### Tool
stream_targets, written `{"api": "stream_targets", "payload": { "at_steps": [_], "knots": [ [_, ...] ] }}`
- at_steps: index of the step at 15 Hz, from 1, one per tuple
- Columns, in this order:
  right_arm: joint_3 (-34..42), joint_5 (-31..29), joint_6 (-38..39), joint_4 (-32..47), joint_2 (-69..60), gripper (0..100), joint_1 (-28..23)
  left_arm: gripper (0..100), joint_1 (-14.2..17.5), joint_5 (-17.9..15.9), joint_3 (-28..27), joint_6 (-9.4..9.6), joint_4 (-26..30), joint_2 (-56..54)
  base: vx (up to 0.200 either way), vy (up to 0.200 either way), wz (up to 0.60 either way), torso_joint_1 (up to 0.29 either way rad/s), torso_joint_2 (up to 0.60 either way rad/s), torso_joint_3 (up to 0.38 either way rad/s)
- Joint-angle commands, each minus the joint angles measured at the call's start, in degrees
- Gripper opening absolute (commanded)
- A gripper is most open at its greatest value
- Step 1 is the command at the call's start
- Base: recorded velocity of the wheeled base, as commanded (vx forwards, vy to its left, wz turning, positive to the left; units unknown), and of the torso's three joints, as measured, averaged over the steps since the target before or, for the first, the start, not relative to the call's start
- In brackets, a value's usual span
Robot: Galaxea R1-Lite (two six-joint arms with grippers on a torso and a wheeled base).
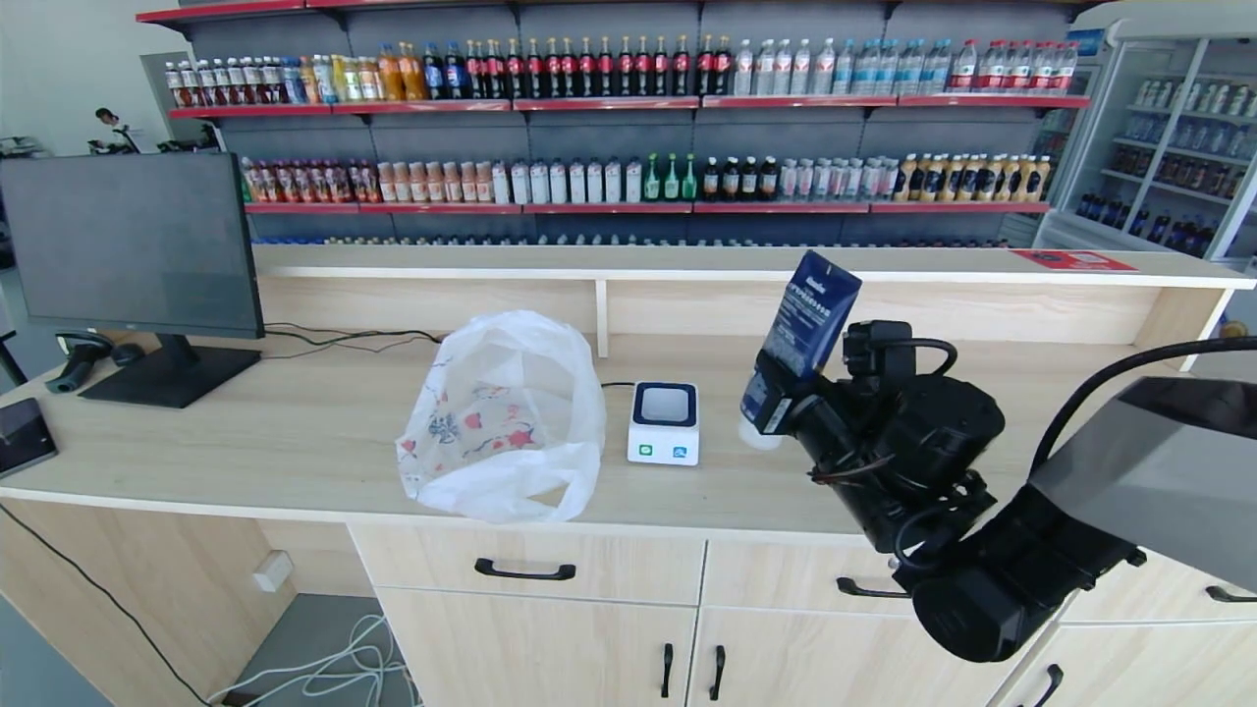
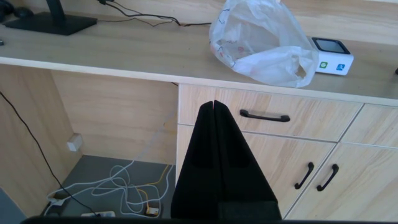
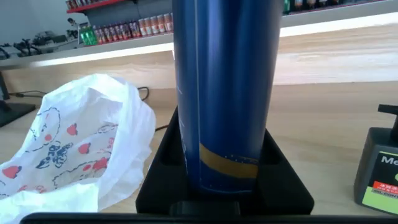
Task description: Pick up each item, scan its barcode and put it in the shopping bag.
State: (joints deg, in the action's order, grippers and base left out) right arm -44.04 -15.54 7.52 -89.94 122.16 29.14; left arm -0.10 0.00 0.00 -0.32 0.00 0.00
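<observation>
Blue plastic tube [image 1: 811,314] is hanging tilted above the right half of the bench [image 1: 295,432], white cap end down, with the right fingers [image 1: 793,410] clamping around its lower part. It is sitting just to the right of the white scanner [image 1: 665,422], not over the scanner's window. The pick-up is therefore looking done, and the barcode scan is judged to be the step in hand.

The shopping bag [image 1: 501,422] is lying slumped near the front edge of the bench, just beside the scanner's left side. Whether anything is lying inside it cannot be told. The left fingers [image 2: 212,124] are pressing together on nothing, hanging below the front edge, before the drawers.

Scanning and bagging this 1 tube are remaining, then any further items. A dark pump bottle is standing on the bench near the tube and may be 1 of them.
</observation>
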Motion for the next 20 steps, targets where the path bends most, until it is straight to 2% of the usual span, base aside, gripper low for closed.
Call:
{"api": "stream_targets", "payload": {
  "at_steps": [1,9,13,17,20],
  "knots": [
    [4.1,0.1,-0.8,-0.1,-6.1,0,0.3,0,0.0,0.0,0.0,-0.03,0.0,0.0,0.000,0.000,0.00,0.000,0.00,0.000],
    [20.8,0.1,-1.7,-0.1,-22.2,0,1.1,0,0.0,0.0,0.0,-0.03,0.0,0.0,0.000,0.000,0.00,0.000,0.00,0.000],
    [27.2,0.7,-1.9,-0.1,-30.1,0,3.2,0,0.0,0.0,0.0,-0.03,0.0,0.0,0.000,0.000,0.00,0.000,0.00,0.000],
    [26.8,8.5,0.8,-0.1,-32.3,0,3.8,0,0.0,0.0,0.0,-0.03,0.0,0.0,0.000,0.000,0.00,0.000,0.00,0.000],
    [26.9,9.6,7.2,-0.1,-33.3,0,10.9,0,0.0,0.0,0.0,-0.03,0.0,0.0,0.000,0.000,0.00,0.000,0.00,0.000]
  ]
}}
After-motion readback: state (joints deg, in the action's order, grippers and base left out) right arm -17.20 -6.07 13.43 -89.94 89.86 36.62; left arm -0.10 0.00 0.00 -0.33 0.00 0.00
